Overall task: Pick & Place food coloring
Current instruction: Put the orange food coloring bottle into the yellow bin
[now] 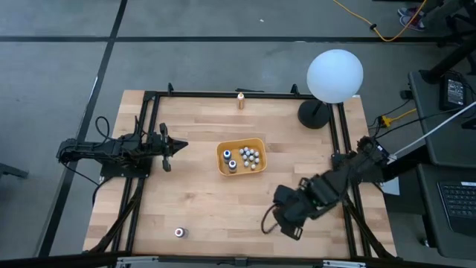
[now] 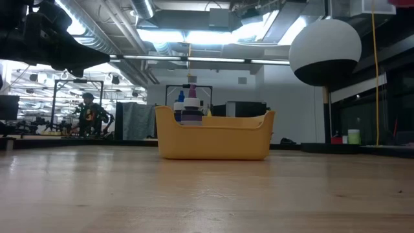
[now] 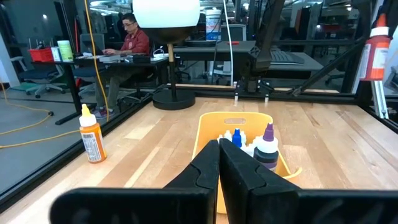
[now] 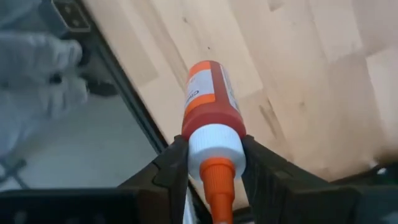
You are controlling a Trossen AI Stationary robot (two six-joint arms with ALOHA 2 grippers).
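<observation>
My right gripper (image 4: 214, 155) hangs over the table's near right part (image 1: 288, 217), shut on an orange-red food coloring bottle (image 4: 208, 99) with a white cap. The left wrist view also shows this bottle (image 3: 376, 50) in the air. The orange-yellow tray (image 1: 242, 156) stands at the table's middle with several small bottles (image 1: 249, 156) upright in it. One bottle (image 1: 179, 233) stands alone near the front edge, and an orange one (image 1: 241, 100) stands at the far edge. My left gripper (image 1: 169, 145) waits shut at the left, pointing level at the tray (image 3: 236, 124). My right gripper pinches the bottle's white cap (image 4: 214, 146) between its two fingers (image 4: 177, 165), one on each side. The fingers come from above, pointing down. The bottle's body hangs below them, nozzle up, lifted clear of the table.
A white globe lamp (image 1: 335, 74) stands on a dark base at the far right corner. A black frame runs along the table's edges (image 1: 149, 97). Bare wood lies between the tray and the front edge. A person sits at a desk beyond the table (image 3: 130, 37).
</observation>
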